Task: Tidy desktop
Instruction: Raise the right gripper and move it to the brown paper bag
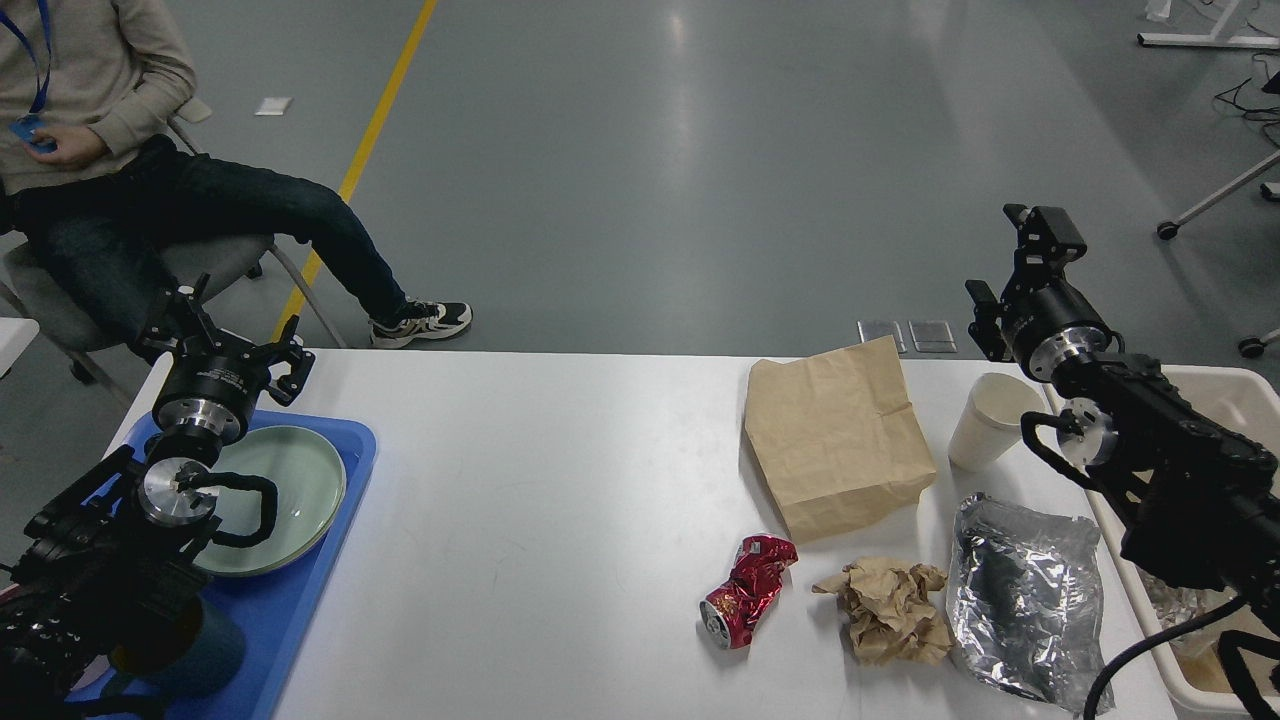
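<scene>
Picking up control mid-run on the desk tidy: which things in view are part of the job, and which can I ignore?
Job:
desktop
crushed red can
crumpled brown paper
brown paper bag
paper cup
foil bag
cream bin
blue tray
green plate

Ignore:
seated person
chair
floor plates

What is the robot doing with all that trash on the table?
It's tidying the desktop, but neither gripper holds anything. The left gripper hovers open over the blue tray with the green plate. The right gripper is raised by the paper cup, beside the cream bin. The brown paper bag, crushed red can, crumpled paper and foil bag still lie there.
</scene>
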`<action>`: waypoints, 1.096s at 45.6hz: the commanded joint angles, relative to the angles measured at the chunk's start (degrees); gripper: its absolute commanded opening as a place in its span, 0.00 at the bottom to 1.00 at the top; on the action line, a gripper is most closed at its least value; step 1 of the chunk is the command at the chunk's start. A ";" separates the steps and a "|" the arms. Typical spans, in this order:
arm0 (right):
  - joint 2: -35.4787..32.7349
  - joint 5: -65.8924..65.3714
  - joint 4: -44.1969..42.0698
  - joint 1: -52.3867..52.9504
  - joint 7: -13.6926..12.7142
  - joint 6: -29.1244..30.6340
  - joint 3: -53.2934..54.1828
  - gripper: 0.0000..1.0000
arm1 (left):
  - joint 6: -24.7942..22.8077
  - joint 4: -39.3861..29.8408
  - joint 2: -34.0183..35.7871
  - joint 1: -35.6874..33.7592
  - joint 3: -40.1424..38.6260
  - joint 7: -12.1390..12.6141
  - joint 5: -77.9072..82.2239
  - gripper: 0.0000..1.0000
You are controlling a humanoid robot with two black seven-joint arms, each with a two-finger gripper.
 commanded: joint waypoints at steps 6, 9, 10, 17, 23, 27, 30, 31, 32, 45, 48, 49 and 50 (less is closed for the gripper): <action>-0.25 0.00 -0.37 -0.85 0.01 -0.42 0.60 1.00 | 0.00 0.00 0.00 0.00 0.01 0.00 0.00 0.96; -1.04 0.00 -0.90 -1.20 0.01 -0.42 0.42 1.00 | 0.00 0.00 0.00 0.00 0.01 0.00 0.00 0.96; -1.39 0.00 -1.16 -1.29 0.01 -0.42 0.34 1.00 | 0.00 0.00 0.00 0.00 0.01 0.00 0.00 0.96; -2.80 0.00 -1.43 -1.38 0.01 -0.07 -0.02 1.00 | 0.00 0.00 0.00 0.00 0.01 0.00 0.00 0.96; -2.72 0.00 -1.52 -1.03 0.01 0.28 0.59 1.00 | 0.00 0.00 0.00 0.00 0.01 0.00 0.00 0.96; -2.28 0.00 -1.34 -0.50 -0.07 0.46 0.16 1.00 | 0.00 0.00 0.00 0.00 0.01 0.00 0.00 0.96; -2.01 -0.09 -0.38 0.11 0.01 0.63 -0.10 1.00 | 0.00 0.00 0.00 0.00 0.01 0.00 0.00 0.96; -1.92 -0.35 -0.20 0.37 -0.07 0.72 -0.28 1.00 | 0.00 0.00 0.00 0.00 0.01 0.00 0.00 0.96; -1.92 -0.88 -0.11 0.73 -0.07 1.07 -0.45 1.00 | 0.00 0.00 0.00 0.00 0.01 0.00 0.00 0.96; -2.45 -3.26 -0.11 16.00 -1.65 5.99 -30.57 1.00 | -0.08 0.00 0.00 0.00 0.01 0.00 0.00 0.96; -2.63 -2.55 0.06 23.12 -3.93 9.41 -44.89 1.00 | 0.00 0.00 0.00 0.00 0.01 0.00 0.00 0.96; -2.45 -2.38 0.15 24.88 -4.90 10.47 -48.41 1.00 | 0.00 0.00 0.00 0.00 0.01 0.00 0.00 0.96; -2.45 -2.29 0.59 26.55 -6.04 11.43 -52.19 1.00 | 0.00 0.00 0.00 0.00 0.01 0.00 0.00 0.96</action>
